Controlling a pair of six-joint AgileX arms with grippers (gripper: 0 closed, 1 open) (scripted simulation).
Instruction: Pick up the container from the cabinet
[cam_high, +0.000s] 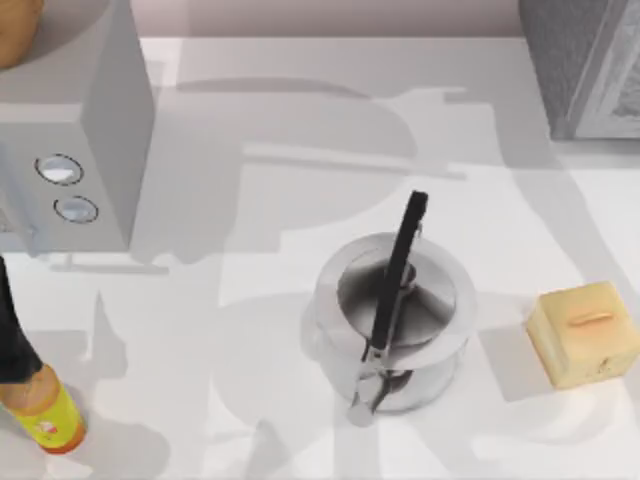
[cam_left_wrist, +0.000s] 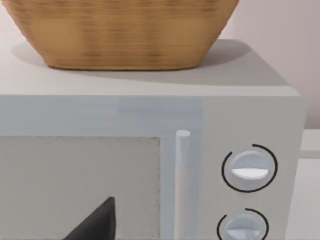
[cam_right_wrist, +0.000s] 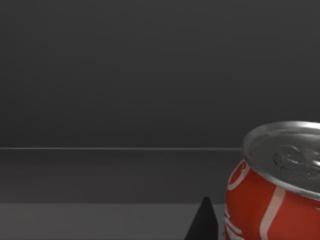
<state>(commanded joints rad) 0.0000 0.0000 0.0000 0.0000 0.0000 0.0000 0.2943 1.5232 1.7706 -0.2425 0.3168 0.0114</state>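
We see the red can, the container we are after, at the lower right of the right wrist view, standing upright on a dark shelf inside what we take to be the cabinet, whose grey body sits at the upper right of the top view. A single dark fingertip of our right pincer pokes up at the bottom edge just beside the can, apart from it; we cannot tell how wide the pincer stands. We judge the step in hand to be the approach, so we should shift sideways until the can sits centred between the fingers, keep level with its mid-body rather than its rim, and close gently so it does not tip or skid back into the dark recess. Our left arm faces the microwave with the woven basket on top, one fingertip low in its wrist view, and we cannot tell its opening either. On the counter lie a steel kettle with a black handle, a yellow block and an orange bottle.
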